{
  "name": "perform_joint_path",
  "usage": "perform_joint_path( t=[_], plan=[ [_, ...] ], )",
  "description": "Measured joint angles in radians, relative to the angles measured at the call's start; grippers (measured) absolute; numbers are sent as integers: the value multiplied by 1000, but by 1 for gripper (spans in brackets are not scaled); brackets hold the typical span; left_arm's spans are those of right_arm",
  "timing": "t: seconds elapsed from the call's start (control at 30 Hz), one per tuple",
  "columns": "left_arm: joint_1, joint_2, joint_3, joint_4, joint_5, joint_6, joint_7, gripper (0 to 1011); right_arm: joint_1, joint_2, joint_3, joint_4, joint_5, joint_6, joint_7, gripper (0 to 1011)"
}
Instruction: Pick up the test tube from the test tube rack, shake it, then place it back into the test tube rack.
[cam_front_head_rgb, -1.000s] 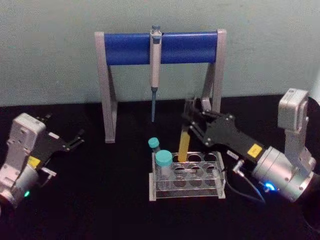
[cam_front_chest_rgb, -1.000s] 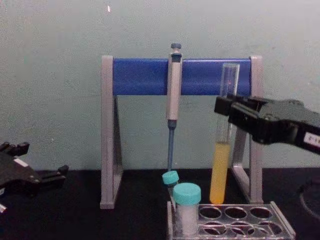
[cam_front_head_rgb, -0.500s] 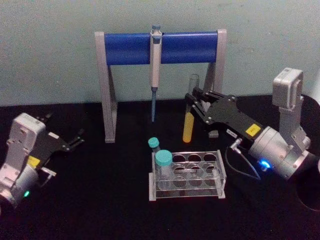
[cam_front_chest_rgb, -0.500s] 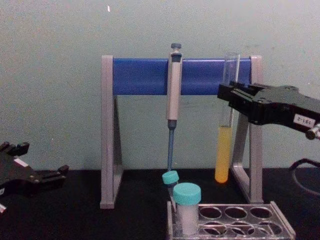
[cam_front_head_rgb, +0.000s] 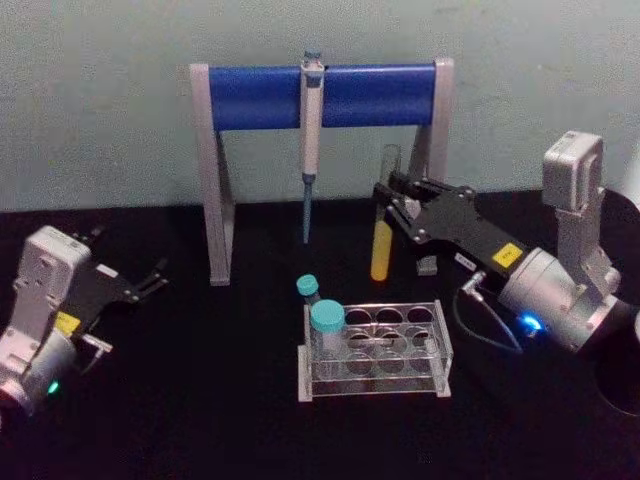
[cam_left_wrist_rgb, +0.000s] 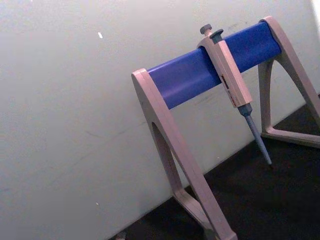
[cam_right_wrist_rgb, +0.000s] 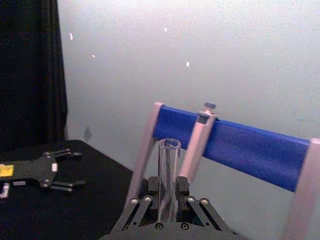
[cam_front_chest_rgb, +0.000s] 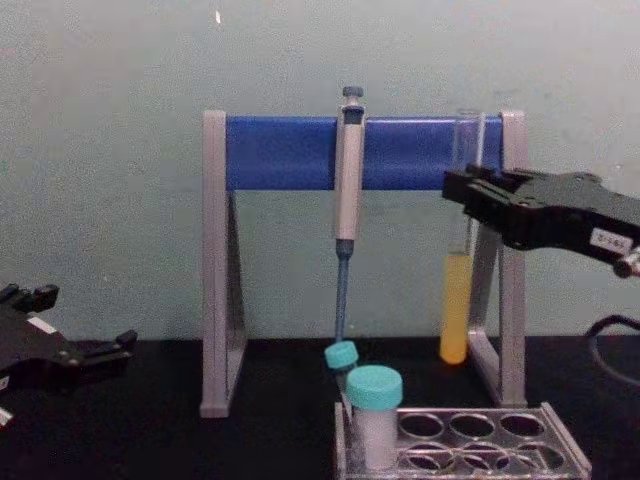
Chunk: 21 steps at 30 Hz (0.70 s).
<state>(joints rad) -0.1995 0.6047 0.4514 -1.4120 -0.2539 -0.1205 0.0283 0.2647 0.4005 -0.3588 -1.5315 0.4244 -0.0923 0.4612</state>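
The right gripper (cam_front_head_rgb: 385, 200) pinches the tube (cam_front_head_rgb: 381, 250) by its empty upper part, jaws closed on the glass. The liquid therefore sits below the grip, and the tube hangs clear of the rack (cam_front_head_rgb: 375, 385), at its 12 o'clock, presumably to leave room for shaking. The tube's long axis is near vertical, open mouth at 12 o'clock and rounded, liquid-filled end at 6 o'clock, which keeps the liquid in; the left gripper (cam_front_head_rgb: 150, 280) is parked at the rack's 9 o'clock, jaws spread.
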Motion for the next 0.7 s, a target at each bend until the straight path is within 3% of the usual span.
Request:
perform_joint_path(
  t=[0.23,0.43,0.7],
  plan=[
    [0,0,0,0,0,0,0,1001,-35,24,31,-33,-6,9,-25,229],
    [0,0,0,0,0,0,0,1001,-109,59,61,-108,-2,26,-35,229],
    [0,0,0,0,0,0,0,1001,-157,75,50,-168,34,41,3,228]
  ],
)
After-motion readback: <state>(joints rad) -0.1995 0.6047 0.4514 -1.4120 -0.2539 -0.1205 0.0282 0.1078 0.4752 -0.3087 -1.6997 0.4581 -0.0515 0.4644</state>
